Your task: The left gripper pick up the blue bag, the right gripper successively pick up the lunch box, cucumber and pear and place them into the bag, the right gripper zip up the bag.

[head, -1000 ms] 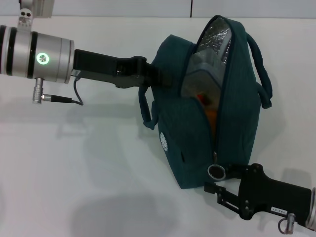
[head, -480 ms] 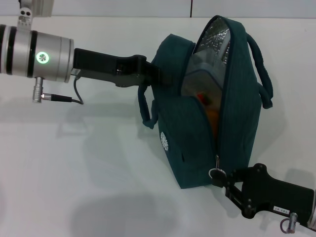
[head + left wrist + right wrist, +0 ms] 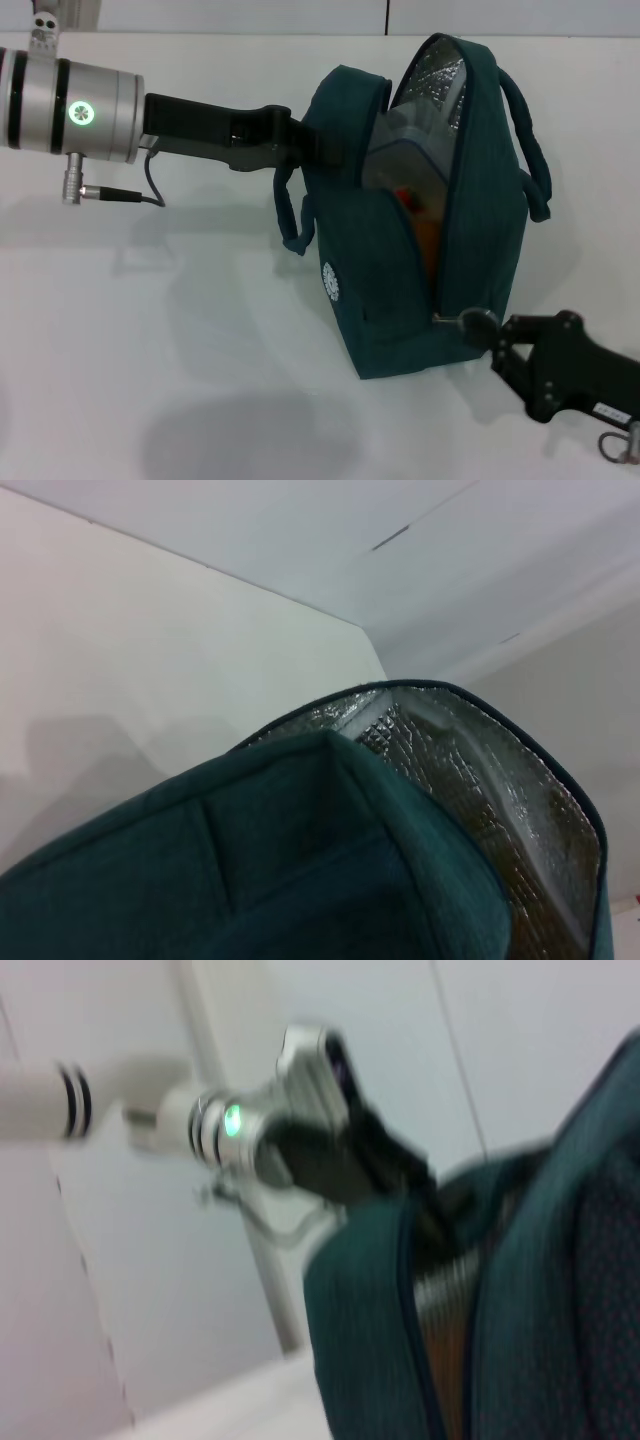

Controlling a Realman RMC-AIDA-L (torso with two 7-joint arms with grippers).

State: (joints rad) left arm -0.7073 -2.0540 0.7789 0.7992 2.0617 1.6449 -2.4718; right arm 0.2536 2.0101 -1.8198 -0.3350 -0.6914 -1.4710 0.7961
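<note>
My left gripper (image 3: 305, 150) is pinching the upper edge of the blue bag (image 3: 400, 300), holding it upright on the white table (image 3: 150, 330). Packing looks finished: the lunch box (image 3: 410, 150) and something orange, probably the pear (image 3: 425, 235), show through the gaping mouth, though I cannot see the cucumber. What's left is zipping: my right gripper (image 3: 492, 338) is clamped on the ring zipper pull (image 3: 478, 322) at the track's low end.

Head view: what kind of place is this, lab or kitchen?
Likely a lab test bench: a bare white table, plain white wall panels behind, and only the blue bag held between the left gripper and the right gripper.
</note>
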